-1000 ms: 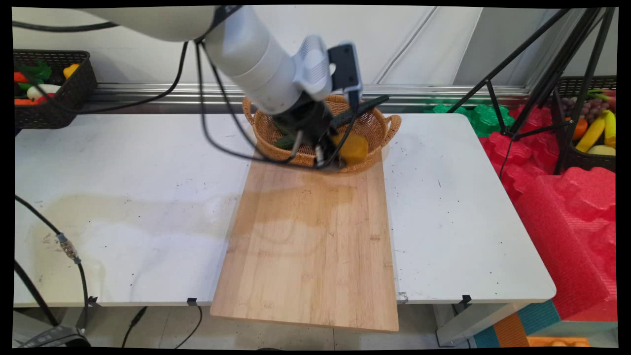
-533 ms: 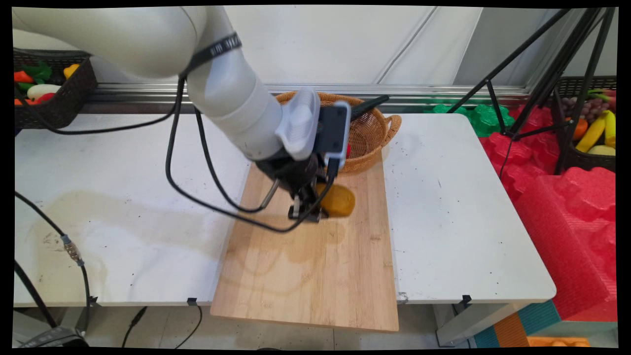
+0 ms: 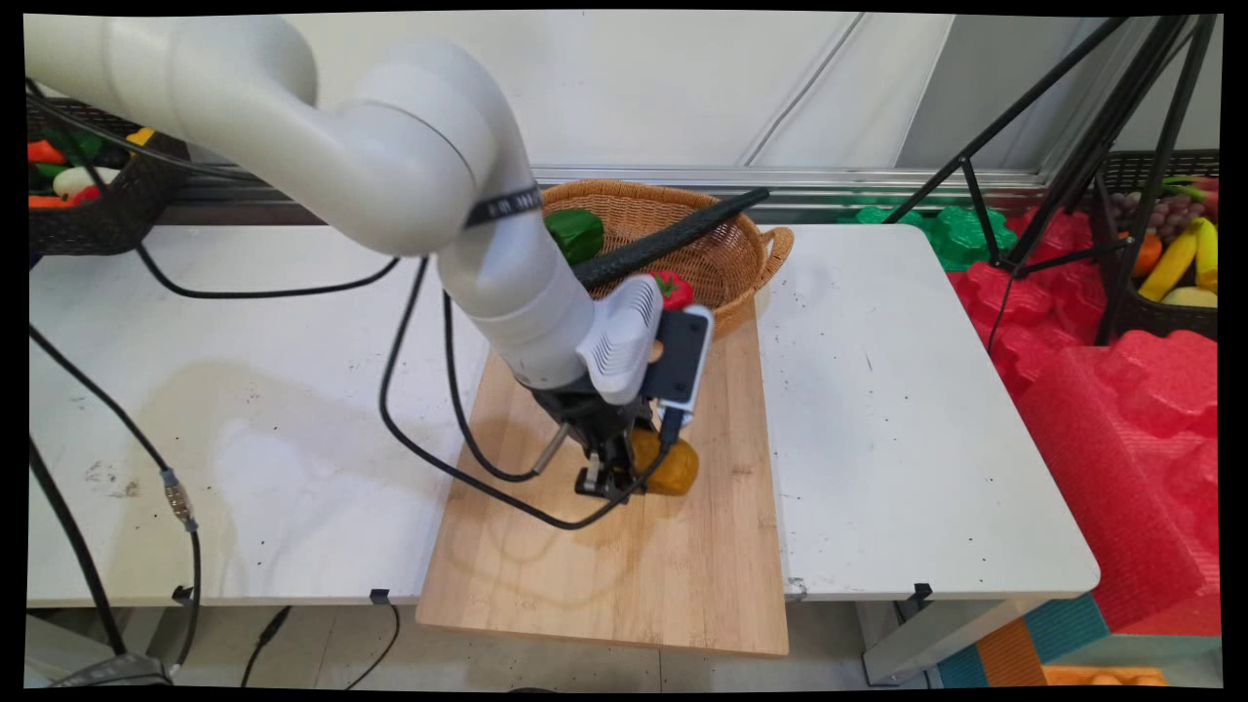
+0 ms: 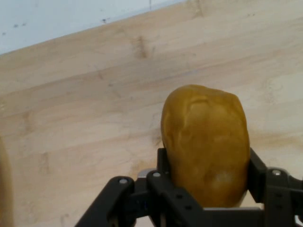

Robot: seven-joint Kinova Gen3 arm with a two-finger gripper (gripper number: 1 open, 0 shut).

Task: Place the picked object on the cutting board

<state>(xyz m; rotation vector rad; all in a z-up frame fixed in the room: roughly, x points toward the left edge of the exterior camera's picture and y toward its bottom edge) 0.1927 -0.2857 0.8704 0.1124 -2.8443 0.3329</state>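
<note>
— Since the earlier frames the potato (image 3: 669, 466) has been carried out of the basket (image 3: 723, 261) and toward the near side, and the arm has been lowered with it over the board (image 3: 624, 565).

— Is the potato released yet?

— No. It is clamped between the two fingers of the gripper (image 4: 206, 189), which are pressed against its left and right flanks, as is seen in the hand view. Its rounded end is left sticking out past the fingertips.

— Why is it gripped so low on its body?

— Probably so that the widest part is seated between the fingers and cannot slip; that is a judgement only.

— Where is it held?

— Over the middle of the board, slightly to the right, close above the wood. Whether the wood is touched cannot be told.

— What remains in the basket?

— A green pepper (image 3: 573, 234) and a red tomato (image 3: 673, 289) are left inside it at the far end of the board, and a dark green cucumber is laid across its rim. All are well apart from the gripper.
</note>
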